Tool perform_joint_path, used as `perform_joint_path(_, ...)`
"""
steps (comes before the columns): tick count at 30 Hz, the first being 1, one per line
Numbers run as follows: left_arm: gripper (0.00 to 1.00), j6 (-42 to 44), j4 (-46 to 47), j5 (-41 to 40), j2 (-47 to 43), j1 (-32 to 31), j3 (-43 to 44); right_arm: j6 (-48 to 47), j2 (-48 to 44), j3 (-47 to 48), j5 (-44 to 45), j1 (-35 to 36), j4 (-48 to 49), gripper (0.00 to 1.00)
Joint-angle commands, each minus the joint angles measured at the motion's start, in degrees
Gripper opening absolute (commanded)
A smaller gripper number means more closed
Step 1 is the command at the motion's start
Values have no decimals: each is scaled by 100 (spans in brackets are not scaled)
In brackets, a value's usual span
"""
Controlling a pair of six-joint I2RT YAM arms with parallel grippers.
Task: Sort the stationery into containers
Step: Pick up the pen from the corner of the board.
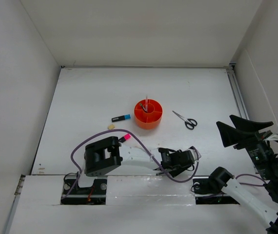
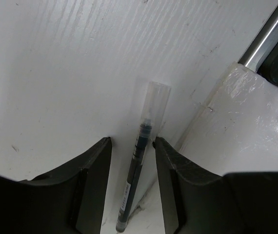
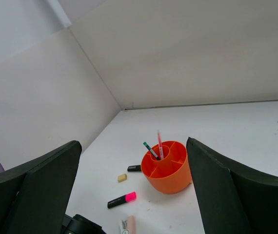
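The step in hand is picking up the thin black pen (image 2: 129, 187), which lies flat on the table (image 2: 56, 73) just beside the raised near ledge. The left gripper (image 2: 131, 141) straddles it with jaws narrow but not touching; the right gripper (image 3: 133, 142) hangs wide and empty. Next the jaws would have to pinch the pen, then lift and carry it to the orange desk organiser (image 1: 148, 118), well apart.

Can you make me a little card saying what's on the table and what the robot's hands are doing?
Organiser: orange, round, with a pink pen and a dark pen standing in it
Left hand: open, a thin black pen lying on the table between its fingers
Right hand: open, empty
Loose on table: scissors, blue-capped marker, pink-capped marker, eraser
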Motion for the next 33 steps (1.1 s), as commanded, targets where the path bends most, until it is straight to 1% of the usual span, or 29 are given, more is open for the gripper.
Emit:
perform_joint_path(1,36,-69,-86,134,178,56,-235,-76,-94,193,-68,53,51,94)
perform_joint_path(12,36,-70,-350,240,179,56,-358,-76,-94,193,-68,53,51,94)
perform_joint_path(21,43,-70,-508,241,64,56,-411,-76,-94,140,-68,53,104,93)
perform_joint_path(28,43,-70,-631,241,12,109,-595,-76,-94,140,-68,53,104,93)
perform_joint_path(33,35,-70,-578,355,-50,162,-727,-76,-94,88,-121,53,157,93)
